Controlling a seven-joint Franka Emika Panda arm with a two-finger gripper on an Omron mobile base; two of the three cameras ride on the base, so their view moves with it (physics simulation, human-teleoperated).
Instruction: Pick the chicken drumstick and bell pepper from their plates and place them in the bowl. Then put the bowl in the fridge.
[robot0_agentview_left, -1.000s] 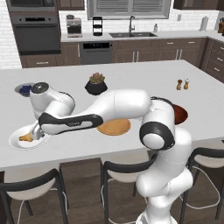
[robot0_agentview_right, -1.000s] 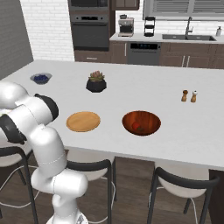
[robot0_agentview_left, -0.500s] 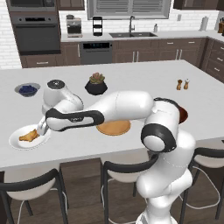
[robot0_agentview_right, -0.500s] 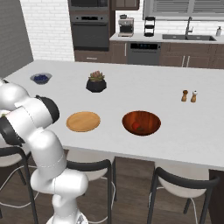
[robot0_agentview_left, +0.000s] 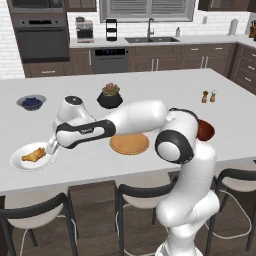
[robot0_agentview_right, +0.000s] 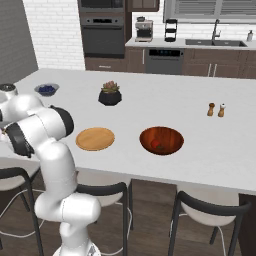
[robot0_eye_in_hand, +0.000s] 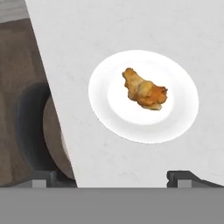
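The chicken drumstick (robot0_eye_in_hand: 144, 92) is lying on the white plate (robot0_agentview_left: 20, 163) at the near left of the counter (robot0_agentview_left: 150, 85). The gripper (robot0_agentview_left: 51, 147) is hovering just beside it, fingers spread wide and holding nothing. The bell pepper (robot0_agentview_right: 157, 145) is sitting inside the bowl (robot0_agentview_right: 172, 135), right of the bare wooden plate (robot0_agentview_right: 95, 138).

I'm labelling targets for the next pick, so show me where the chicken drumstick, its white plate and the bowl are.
chicken drumstick (robot0_eye_in_hand: 145, 92), hand view, middle of the meat.
white plate (robot0_eye_in_hand: 110, 109), hand view, bare surface beside the meat.
bowl (robot0_agentview_right: 172, 135), right base view, inner wall.
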